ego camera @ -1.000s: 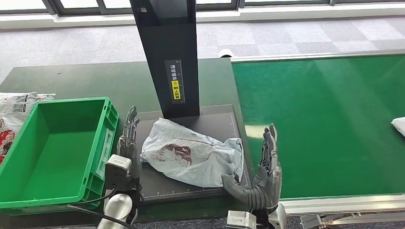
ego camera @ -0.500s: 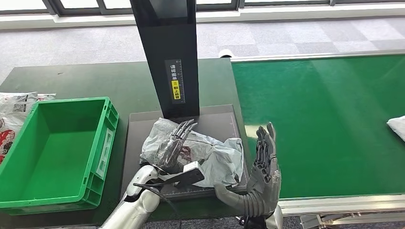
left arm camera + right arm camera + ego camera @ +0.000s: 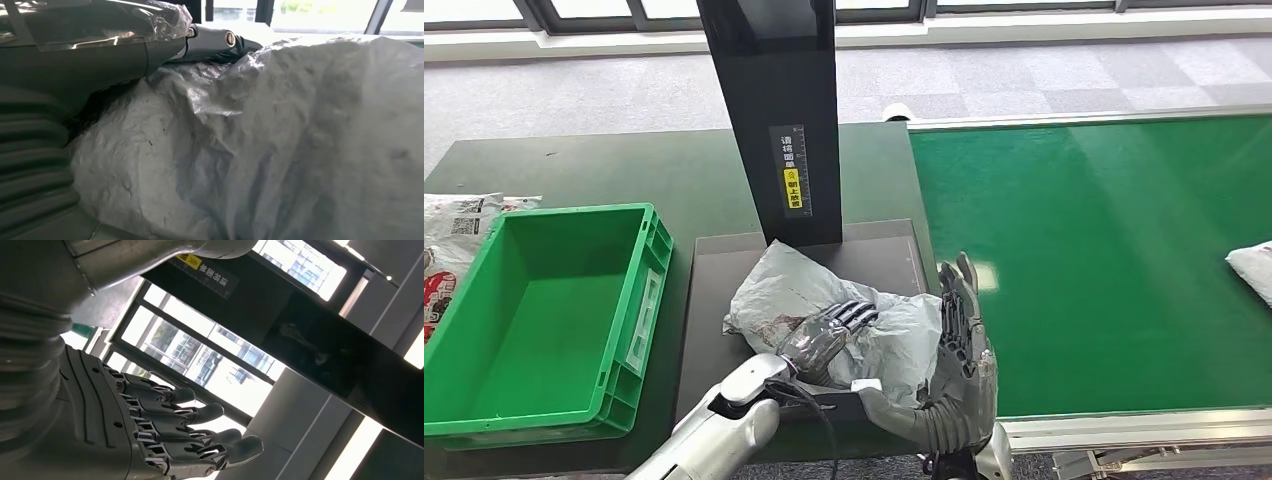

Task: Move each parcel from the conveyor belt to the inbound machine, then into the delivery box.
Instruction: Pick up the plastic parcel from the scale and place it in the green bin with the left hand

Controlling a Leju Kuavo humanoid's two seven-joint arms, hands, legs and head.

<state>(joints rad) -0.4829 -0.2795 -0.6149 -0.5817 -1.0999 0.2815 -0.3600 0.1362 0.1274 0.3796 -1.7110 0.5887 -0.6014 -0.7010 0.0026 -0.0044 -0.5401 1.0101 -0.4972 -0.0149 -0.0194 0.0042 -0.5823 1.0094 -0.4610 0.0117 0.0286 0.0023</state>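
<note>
The grey plastic parcel (image 3: 824, 315) lies crumpled on the dark flat plate of the inbound machine (image 3: 714, 300), just in front of the machine's tall black column (image 3: 774, 110), which carries a label with a yellow patch. The left hand (image 3: 824, 335) lies on top of the parcel, palm down, with its fingers stretched across the crinkled plastic towards the right side – it presses on the bag rather than closing round it, and nothing is gripped in it. In the left wrist view the same grey bag (image 3: 280, 145) bulges up close to the camera, with a finger (image 3: 210, 42) resting along its upper fold.

The right hand (image 3: 959, 340) stands upright at the right edge of the parcel, fingers straight and held apart, palm facing the bag and touching or nearly touching it – I cannot tell which. It holds nothing. The right wrist view shows that hand (image 3: 165, 440) from behind, fingers extended, with the black column (image 3: 300, 320) and windows beyond.

The green delivery box (image 3: 534, 310) sits on the dark green desk (image 3: 604, 170) to the left of the machine plate, just beside it. Left of the box lies a printed white bag (image 3: 449, 235). To the right runs the green conveyor belt (image 3: 1104, 250), and another white parcel (image 3: 1252, 268) rests at its far right edge
</note>
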